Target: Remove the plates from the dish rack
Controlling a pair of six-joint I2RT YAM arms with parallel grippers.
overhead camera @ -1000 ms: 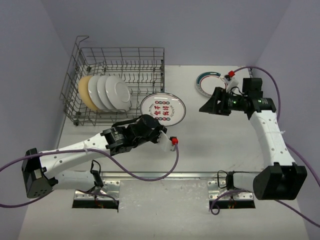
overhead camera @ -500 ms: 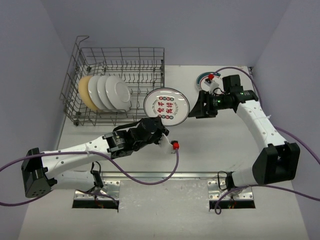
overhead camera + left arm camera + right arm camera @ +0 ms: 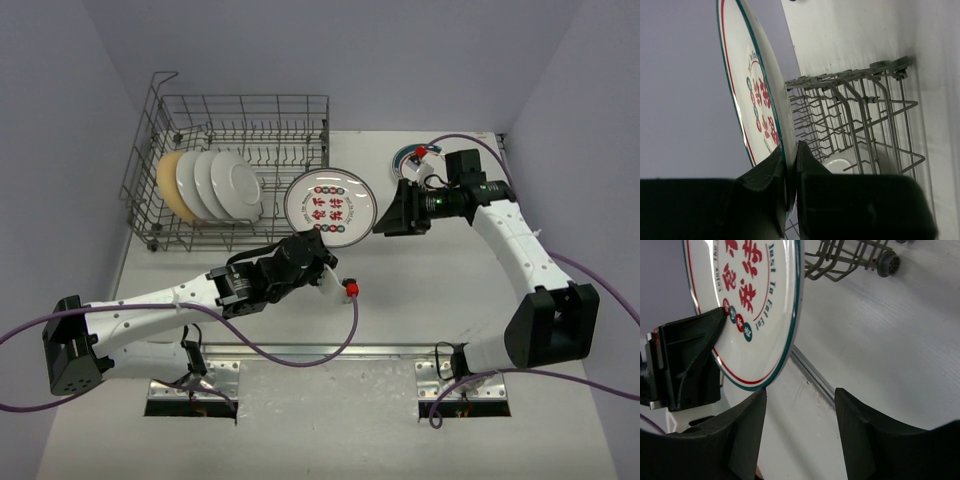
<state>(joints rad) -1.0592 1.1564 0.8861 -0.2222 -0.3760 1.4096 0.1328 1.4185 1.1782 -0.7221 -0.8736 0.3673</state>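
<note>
- The left gripper (image 3: 788, 162) is clamped tight on the near rim of the printed plate (image 3: 330, 205), one finger on the face and one on the back. Only a thin bite of rim sits between them.
- That plate is up off the table (image 3: 430, 295), red-lettered face tipped towards the overhead camera. It hangs just right of the near right corner of the dish rack (image 3: 240, 100).
- From the right, the right gripper (image 3: 800, 412) is about half open with nothing in it and aimed at the plate's right edge. In the wrist view the teal rim sits just ahead of the gap, not yet between the fingers.
- It reads like a hand-over, with the left arm presenting the plate and the right lined up to receive it.
- Handling call: this looks like glazed ceramic, so stiff, smooth and slippery, breakable if dropped, and no featherweight.
- Pinched at one edge, it will want to swing on those fingers.
- The best take is the rim opposite the left's grip, fingers pushed well over the lip onto face and back. That hold should be squeezed firm before the left lets go.
- Further left, inside the rack, a tan plate (image 3: 166, 185) and a row of white plates (image 3: 235, 188) stand on edge between the tines.
- Far right, a teal-rimmed plate (image 3: 405, 158) lies flat on the table, partly hidden behind the right arm.
</note>
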